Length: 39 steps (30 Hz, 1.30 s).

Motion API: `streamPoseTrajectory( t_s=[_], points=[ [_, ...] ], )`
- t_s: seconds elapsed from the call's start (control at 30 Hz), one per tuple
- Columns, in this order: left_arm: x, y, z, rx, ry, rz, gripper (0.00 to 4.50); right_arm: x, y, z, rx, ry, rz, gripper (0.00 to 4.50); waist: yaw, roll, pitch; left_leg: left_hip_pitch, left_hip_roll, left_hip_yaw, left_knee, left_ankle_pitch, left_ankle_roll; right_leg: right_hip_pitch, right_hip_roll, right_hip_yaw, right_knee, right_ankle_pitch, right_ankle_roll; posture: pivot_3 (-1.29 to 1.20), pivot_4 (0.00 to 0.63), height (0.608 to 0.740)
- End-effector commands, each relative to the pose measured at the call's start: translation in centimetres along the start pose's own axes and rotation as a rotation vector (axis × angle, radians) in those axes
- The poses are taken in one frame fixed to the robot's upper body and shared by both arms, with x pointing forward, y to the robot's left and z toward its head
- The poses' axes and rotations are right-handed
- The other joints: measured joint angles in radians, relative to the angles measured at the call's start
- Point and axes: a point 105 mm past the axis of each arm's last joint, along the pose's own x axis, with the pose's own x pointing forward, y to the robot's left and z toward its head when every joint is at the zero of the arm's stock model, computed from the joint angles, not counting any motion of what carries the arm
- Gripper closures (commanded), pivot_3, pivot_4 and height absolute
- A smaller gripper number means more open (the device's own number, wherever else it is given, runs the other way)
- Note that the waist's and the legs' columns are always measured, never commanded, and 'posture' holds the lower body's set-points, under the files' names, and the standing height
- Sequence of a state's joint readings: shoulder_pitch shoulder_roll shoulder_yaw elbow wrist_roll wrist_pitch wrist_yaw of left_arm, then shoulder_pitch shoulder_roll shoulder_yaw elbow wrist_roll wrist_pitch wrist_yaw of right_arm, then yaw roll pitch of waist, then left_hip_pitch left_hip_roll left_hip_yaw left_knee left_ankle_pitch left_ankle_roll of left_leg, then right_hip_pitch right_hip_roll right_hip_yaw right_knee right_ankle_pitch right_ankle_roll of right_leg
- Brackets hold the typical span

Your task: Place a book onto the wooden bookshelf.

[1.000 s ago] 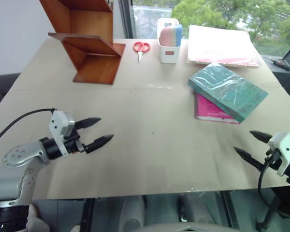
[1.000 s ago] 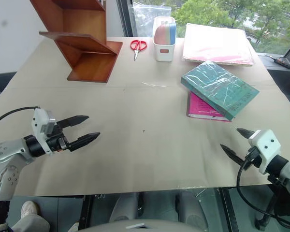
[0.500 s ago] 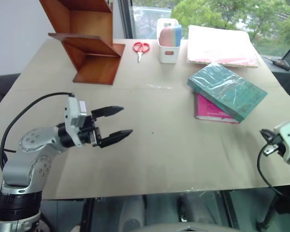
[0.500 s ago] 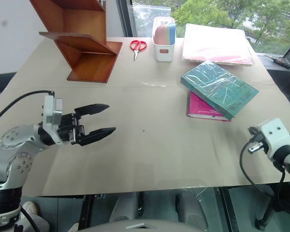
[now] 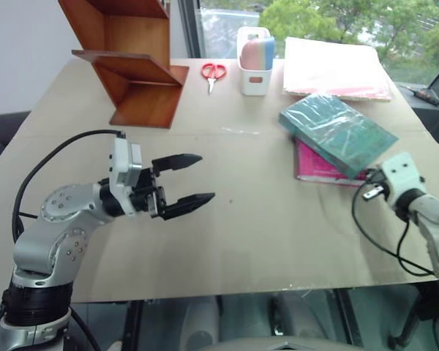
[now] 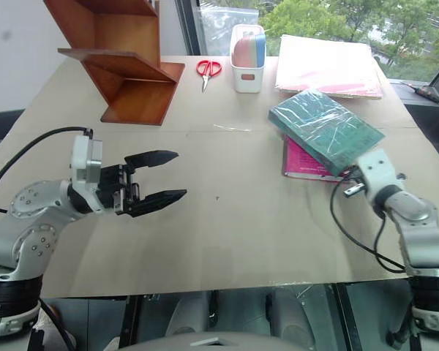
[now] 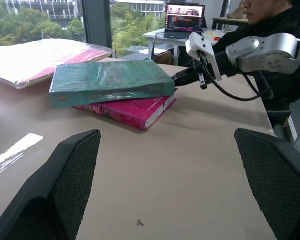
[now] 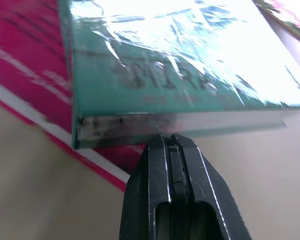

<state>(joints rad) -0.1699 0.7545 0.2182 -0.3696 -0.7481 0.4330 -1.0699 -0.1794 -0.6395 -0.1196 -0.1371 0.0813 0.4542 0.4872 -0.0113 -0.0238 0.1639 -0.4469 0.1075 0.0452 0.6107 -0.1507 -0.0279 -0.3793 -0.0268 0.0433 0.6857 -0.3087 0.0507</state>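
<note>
Sitting on top of a pink book (image 5: 318,167), the green book (image 5: 336,133) is lying right in front of the right gripper (image 8: 171,145), whose fingers are pressed together with nothing between them, tips right at the green book's near edge. Off to the side, the left gripper (image 5: 192,179) is hovering over bare table (image 5: 263,241), fingers spread wide and holding nothing. The wooden bookshelf (image 5: 128,62) is standing well beyond that gripper at the far corner. Red scissors (image 5: 214,72), a white box (image 5: 254,51) and a pale pink folder (image 5: 335,67) are lying along the far edge, past both books. A person in dark clothes (image 7: 280,20) is sitting behind the right arm.
</note>
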Motion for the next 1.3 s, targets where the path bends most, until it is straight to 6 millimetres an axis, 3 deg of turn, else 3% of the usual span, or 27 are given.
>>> streamPoseTrajectory(
  t_s=[0.03,0.37,0.53,0.6,0.67,0.73,0.87,0.97,1.1,1.3],
  points=[
    [-0.2,-0.3,0.8,0.047,-0.016,0.007,0.00,-0.5,0.5,2.4,-0.032,-0.083,0.030,4.47,0.001,0.000,0.000,0.000,0.000,0.000,0.000,0.000,0.000,0.000,0.000,0.000,0.000,0.000,0.000,0.00,0.150,0.740],
    [-0.4,-0.1,-0.2,0.034,-0.013,0.033,0.00,-0.4,4.9,4.6,-0.037,-0.190,0.236,4.47,0.000,0.000,0.000,0.000,0.000,0.000,0.001,0.000,0.000,0.000,0.000,0.000,0.001,0.000,0.000,0.00,0.150,0.740],
    [-0.3,0.6,-1.0,0.012,0.014,0.092,0.00,-2.0,5.1,4.9,0.001,-0.199,0.299,4.47,0.001,0.000,0.000,0.000,0.000,0.000,0.001,0.000,0.000,0.000,0.000,0.000,0.002,0.000,0.000,0.00,0.150,0.740],
    [0.0,0.9,-1.4,0.007,0.013,0.132,0.00,-3.6,6.0,6.8,0.064,-0.262,0.423,4.47,0.001,0.000,0.000,0.000,0.000,0.000,0.001,0.000,0.000,0.000,0.000,0.000,0.002,0.000,0.000,0.00,0.150,0.740],
    [0.5,1.1,-1.8,0.016,0.026,0.154,0.00,-4.0,5.4,9.5,0.080,-0.341,0.437,4.47,-0.001,0.000,0.000,0.000,0.000,0.000,0.001,0.000,0.000,0.000,0.000,0.000,0.002,0.000,0.000,0.00,0.150,0.740],
    [0.9,1.2,-1.9,0.014,0.027,0.159,0.00,-3.1,4.0,11.3,0.063,-0.365,0.378,4.47,-0.009,0.000,0.001,0.001,0.000,0.000,0.002,0.000,0.000,0.000,0.000,0.000,0.003,0.000,0.000,0.00,0.150,0.740],
    [1.6,2.2,-2.3,0.031,0.047,0.219,0.00,3.0,-1.0,12.3,-0.017,-0.223,0.093,4.47,-0.008,0.000,0.001,0.003,0.001,0.000,0.004,0.000,0.000,-0.001,0.001,0.002,0.008,0.000,0.000,0.00,0.150,0.740],
    [2.0,3.0,-3.0,0.068,0.104,0.296,0.00,7.6,-2.5,11.8,-0.085,-0.117,0.043,4.47,-0.005,0.000,0.001,0.004,0.000,0.002,0.005,0.000,0.000,0.000,0.001,0.003,0.008,0.000,-0.001,0.00,0.150,0.740],
    [2.3,2.8,-3.2,0.062,0.125,0.298,0.00,11.3,-2.0,10.4,-0.156,-0.013,0.093,4.47,-0.002,0.000,0.001,-0.002,0.000,0.003,0.003,0.000,0.001,-0.007,0.001,0.003,0.007,0.000,-0.001,0.00,0.150,0.740],
    [1.7,2.3,-3.4,0.028,0.133,0.335,0.00,12.0,1.5,8.9,-0.205,0.042,0.318,4.47,-0.004,0.000,0.001,-0.007,0.000,0.005,-0.001,0.000,0.000,-0.013,0.001,0.006,0.006,0.000,-0.001,0.00,0.150,0.740]
  ],
)
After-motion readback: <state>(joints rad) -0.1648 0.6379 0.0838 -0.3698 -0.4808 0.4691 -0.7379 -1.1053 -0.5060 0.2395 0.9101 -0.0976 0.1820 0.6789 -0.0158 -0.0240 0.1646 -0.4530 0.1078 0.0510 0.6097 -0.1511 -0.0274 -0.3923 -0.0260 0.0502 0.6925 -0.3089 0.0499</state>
